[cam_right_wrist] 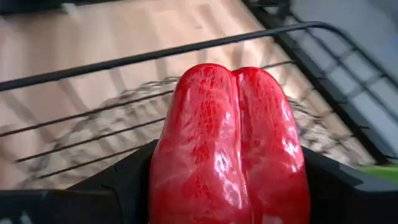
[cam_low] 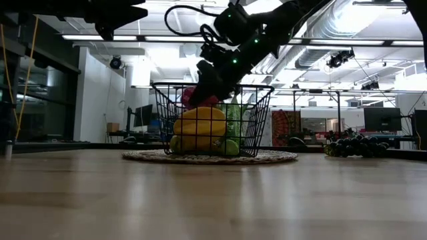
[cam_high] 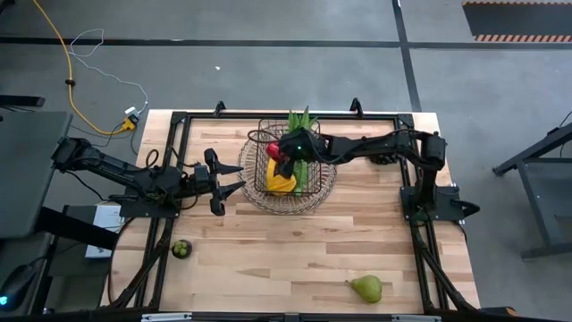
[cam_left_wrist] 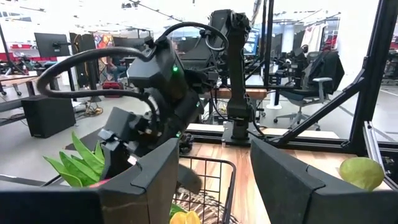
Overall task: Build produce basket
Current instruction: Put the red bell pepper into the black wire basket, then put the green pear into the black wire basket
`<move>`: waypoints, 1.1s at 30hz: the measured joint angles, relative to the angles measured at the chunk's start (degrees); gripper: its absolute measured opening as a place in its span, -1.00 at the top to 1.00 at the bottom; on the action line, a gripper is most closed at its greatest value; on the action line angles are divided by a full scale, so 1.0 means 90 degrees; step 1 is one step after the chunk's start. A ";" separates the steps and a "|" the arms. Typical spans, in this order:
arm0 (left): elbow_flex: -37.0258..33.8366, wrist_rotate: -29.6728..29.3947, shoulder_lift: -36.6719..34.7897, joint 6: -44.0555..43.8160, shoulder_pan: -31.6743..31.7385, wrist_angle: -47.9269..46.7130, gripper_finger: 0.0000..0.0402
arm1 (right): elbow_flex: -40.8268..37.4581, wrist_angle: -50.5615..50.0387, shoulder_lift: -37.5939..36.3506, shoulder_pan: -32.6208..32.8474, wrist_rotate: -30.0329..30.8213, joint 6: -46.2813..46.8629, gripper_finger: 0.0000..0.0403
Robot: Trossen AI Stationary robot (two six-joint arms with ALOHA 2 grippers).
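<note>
Over the basket [cam_high: 315, 186], the right tool [cam_high: 284, 161] grips a red pepper [cam_right_wrist: 230, 149] (left tool [cam_high: 229, 182] half-open, empty, beside the basket).

Robotics lab, exposed ducts [cam_low: 360, 27], monitors [cam_low: 377, 119], office chair [cam_left_wrist: 309, 93], concrete floor [cam_high: 268, 80]

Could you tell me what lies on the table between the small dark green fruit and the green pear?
Nothing: in the high view, only bare wooden table separates the small dark green fruit from the pear.
</note>
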 joint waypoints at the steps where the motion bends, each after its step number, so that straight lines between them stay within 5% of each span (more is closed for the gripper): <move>1: 0.0000 -0.0002 0.0000 0.0000 0.0000 0.0000 0.06 | 0.0000 -0.0007 0.0000 -0.0006 0.0167 0.0031 -0.44; 6: 0.0000 -0.0002 0.0000 0.0000 0.0000 0.0000 0.06 | 0.0000 -0.0042 0.0000 -0.0011 0.0725 0.0011 -0.44; 16: 0.0000 -0.0002 0.0000 0.0000 0.0000 0.0000 0.06 | 0.0000 -0.0046 0.0000 -0.0023 0.0000 -0.0224 -0.46; 26: 0.0000 -0.0001 0.0000 0.0002 0.0000 0.0000 0.06 | 0.0000 -0.0043 0.0000 -0.0026 0.0000 -0.0362 -0.94; 33: 0.0000 -0.0002 0.0000 0.0002 0.0000 0.0003 0.06 | -0.0002 -0.0252 -0.0403 -0.0002 0.0004 -0.0985 -0.88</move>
